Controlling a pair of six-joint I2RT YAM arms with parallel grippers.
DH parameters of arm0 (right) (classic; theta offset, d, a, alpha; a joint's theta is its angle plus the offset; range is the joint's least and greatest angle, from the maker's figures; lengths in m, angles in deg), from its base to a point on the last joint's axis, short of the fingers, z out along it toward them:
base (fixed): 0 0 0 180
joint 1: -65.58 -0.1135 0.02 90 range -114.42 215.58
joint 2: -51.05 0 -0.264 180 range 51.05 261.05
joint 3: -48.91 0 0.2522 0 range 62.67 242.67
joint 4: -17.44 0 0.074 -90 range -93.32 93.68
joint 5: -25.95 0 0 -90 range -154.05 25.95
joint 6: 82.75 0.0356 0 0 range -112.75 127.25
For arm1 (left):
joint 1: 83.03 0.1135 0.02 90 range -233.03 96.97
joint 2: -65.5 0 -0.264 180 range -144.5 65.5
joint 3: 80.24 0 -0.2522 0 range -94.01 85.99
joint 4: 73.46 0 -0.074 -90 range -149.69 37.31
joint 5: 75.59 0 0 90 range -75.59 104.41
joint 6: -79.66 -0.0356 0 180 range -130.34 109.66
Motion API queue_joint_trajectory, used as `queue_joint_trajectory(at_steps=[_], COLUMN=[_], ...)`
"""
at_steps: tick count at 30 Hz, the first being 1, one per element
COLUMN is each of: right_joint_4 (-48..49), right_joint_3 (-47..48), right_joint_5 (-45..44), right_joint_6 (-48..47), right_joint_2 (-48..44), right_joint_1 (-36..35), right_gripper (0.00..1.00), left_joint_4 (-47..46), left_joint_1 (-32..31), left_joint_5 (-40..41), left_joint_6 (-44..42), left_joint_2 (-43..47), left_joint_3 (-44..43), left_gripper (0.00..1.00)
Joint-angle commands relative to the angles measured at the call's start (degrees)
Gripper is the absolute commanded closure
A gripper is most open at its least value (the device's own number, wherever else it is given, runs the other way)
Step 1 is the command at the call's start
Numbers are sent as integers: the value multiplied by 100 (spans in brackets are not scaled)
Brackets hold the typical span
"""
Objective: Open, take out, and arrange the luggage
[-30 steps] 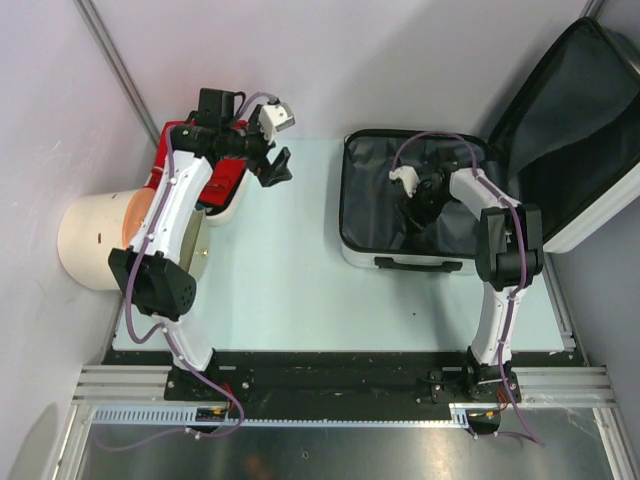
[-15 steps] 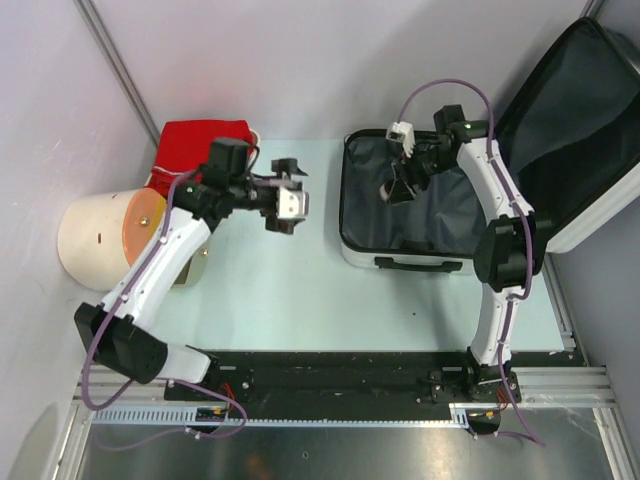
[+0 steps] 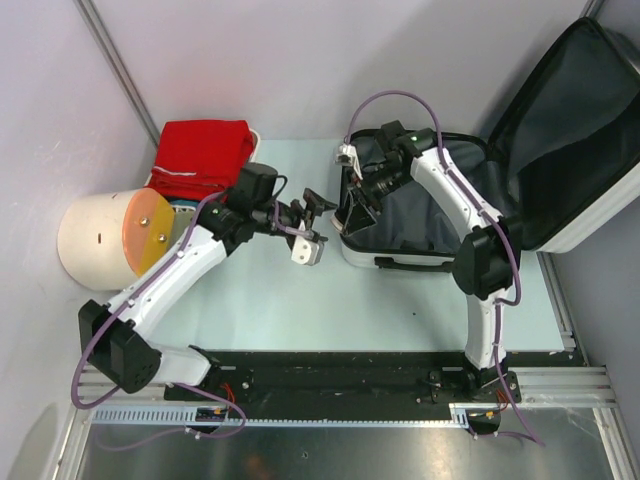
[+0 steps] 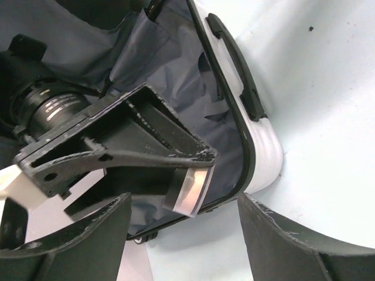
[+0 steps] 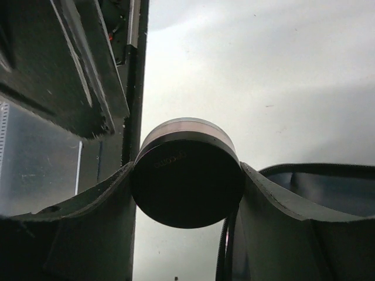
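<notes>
Luggage [image 3: 425,228] beside left hand [image 3: 316,214]; right hand [image 3: 353,212], gripping jar [image 5: 187,175], at rim.

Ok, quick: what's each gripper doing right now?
Left gripper: jaws open, nothing in them.
Right gripper: jaws closed on a dark round container.

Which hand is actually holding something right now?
The right hand: it clamps a round black disc with a silver rim. The left hand is open and empty.
</notes>
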State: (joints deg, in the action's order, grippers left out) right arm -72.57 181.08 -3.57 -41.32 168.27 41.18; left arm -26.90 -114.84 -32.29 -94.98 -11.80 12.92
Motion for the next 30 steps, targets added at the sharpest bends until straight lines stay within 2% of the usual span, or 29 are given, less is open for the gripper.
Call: queue_joint_trajectory(at_steps=[1,10,14,17,20,21,24,25,26,28,29,30], right_joint_4=[-655,-593,-593,-637,-637,-611,-279,-137,38,784,1091,1843], right_joint_3=[244,376,428,420,393,402,411,428,463,455,342,201], right_joint_5=[411,455,464,481,464,429,367,367,350,245,157,-166], right_joint_6=[-20,120,190,208,252,331,794,989,1217,2083,2428,2728], right_joint_2=[-104,-16,10,2,2,10,10,10,-7,-60,-190,-287], right_joint_1=[-170,-583,-662,-732,-785,-777,-646,-566,-470,-84,40,319], right_gripper=[67,66,67,67,66,64,46,29,22,8,5,4], left_joint_4=[-133,-133,-133,-133,-133,-133,-133,-133,-133,-142,-133,-133], left_joint_1=[-88,-88,-88,-79,-88,-80,-45,-27,-1,122,175,280], left_joint_5=[-314,-155,11,99,187,240,634,749,985,1258,1582,1854], left_joint_6=[-589,-799,-835,-739,-459,-352,122,289,751,1324,1963,2300], left_joint_2=[347,505,479,426,496,522,672,724,812,918,1031,1076], left_joint_3=[276,619,725,742,725,716,742,742,734,707,716,716], left_gripper=[25,33,41,50,65,83,100,100,100,100,100,100])
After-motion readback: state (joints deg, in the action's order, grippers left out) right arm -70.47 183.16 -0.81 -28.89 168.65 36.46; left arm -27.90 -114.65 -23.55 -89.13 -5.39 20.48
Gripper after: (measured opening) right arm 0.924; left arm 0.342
